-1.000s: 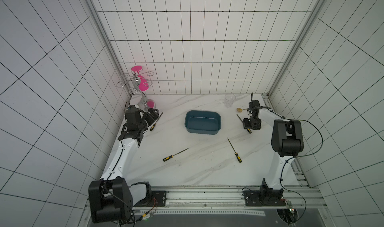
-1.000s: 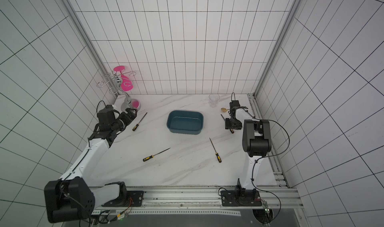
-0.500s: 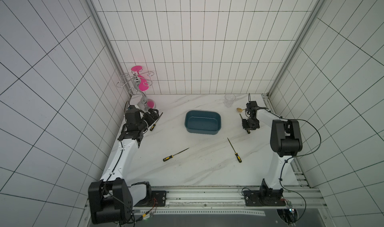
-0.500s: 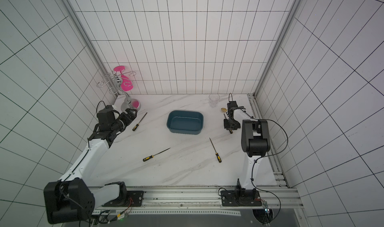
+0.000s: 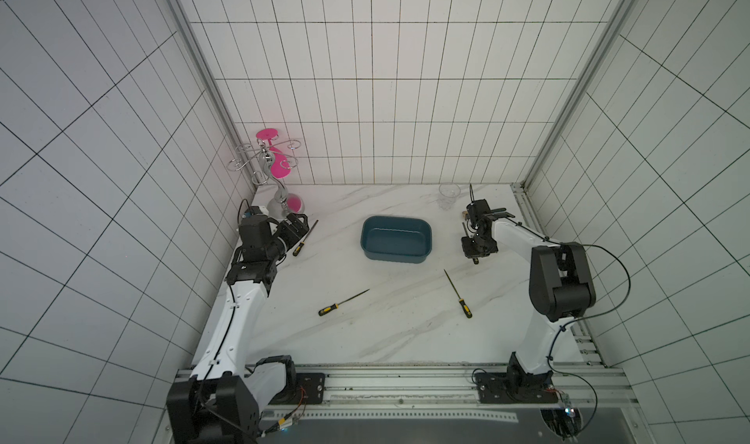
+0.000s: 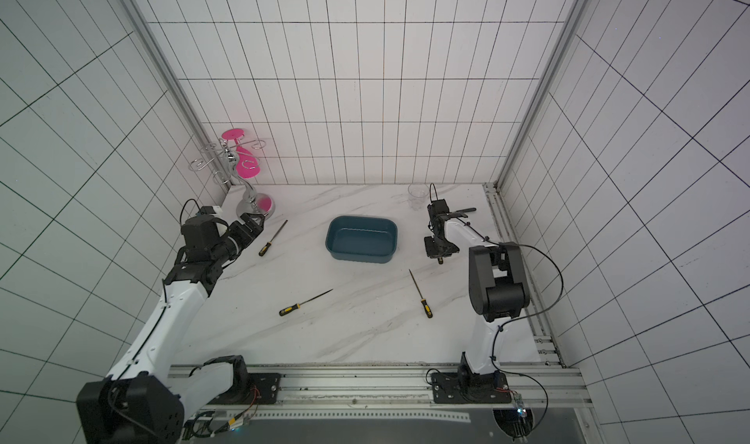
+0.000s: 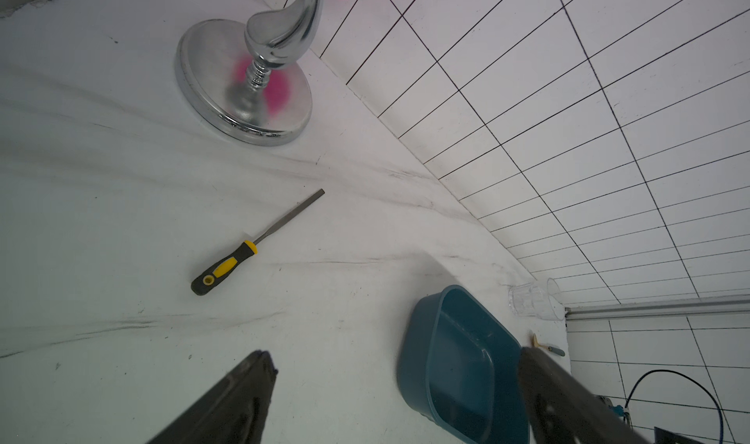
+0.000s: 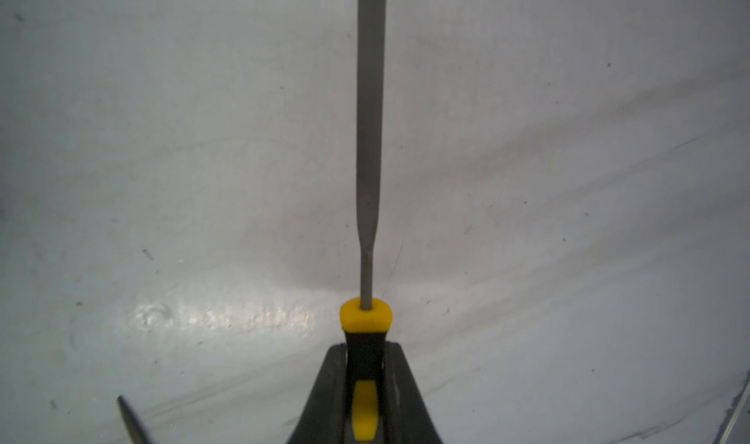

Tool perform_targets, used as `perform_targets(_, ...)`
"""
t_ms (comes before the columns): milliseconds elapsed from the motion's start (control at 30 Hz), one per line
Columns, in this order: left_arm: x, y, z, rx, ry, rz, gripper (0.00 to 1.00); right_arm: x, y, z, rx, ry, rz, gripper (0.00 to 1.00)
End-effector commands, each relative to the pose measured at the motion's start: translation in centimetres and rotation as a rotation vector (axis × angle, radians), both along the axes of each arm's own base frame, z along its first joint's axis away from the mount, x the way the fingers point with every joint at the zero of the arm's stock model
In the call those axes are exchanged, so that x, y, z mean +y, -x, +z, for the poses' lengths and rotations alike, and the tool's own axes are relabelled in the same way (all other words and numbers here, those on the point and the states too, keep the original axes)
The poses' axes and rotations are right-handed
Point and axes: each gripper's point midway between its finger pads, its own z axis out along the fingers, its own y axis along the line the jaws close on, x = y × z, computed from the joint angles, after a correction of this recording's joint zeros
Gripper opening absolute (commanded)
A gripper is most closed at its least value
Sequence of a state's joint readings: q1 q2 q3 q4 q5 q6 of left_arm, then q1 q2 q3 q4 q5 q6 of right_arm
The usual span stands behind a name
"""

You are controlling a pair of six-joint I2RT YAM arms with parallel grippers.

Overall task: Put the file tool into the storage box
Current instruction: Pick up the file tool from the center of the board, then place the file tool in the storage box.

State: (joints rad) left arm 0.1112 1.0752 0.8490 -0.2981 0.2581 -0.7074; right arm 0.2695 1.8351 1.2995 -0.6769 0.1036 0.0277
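a: how far along is this?
b: early, i'd say. the box (image 5: 395, 239) is empty in both top views, so no file has gone in yet.
a: how many files are out?
b: four. the left file (image 7: 243, 255) lies off the box's left end, near the left tool (image 7: 395, 356). the middle file (image 5: 343, 302) and the front file (image 5: 456, 293) lie on the desk (image 5: 406, 340), on the side of the box toward the arm bases. the held file (image 8: 369, 137) is just off the box's right end.
a: who has it?
b: the right tool (image 8: 365, 365). it is pressed together on the black and yellow handle, with the blade pointing straight out ahead. i can't tell whether the file is off the desk.
a: and the left tool?
b: spread wide, holding nothing and touching nothing.
a: what's left?
b: my guess is lift, carry it across to the box, let go inside, and then the other three.
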Motion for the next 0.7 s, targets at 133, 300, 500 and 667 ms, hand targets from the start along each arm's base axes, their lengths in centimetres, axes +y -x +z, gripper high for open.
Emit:
perform_targets(133,-0.3,0.6,2.4,-0.038,-0.021,-0.005,0.98,2.7,0.1,8.1,-0.160,-0.112,0.093,0.02)
perform_targets(300,-0.3,1.0,2.9,-0.049,-0.041,-0.001,0.98,8.6,1.9,13.0,-0.232,-0.271,0.323,0.05)
perform_targets(500,1.4,1.4,1.8,-0.029,-0.118,0.076,0.98,16.2,6.2,14.1,-0.188,-0.290,0.672,0.07)
perform_targets(667,2.0,2.2,2.2,-0.028,-0.155,0.097,0.98,19.4,6.1,12.9,-0.155,-0.246,0.786,0.06)
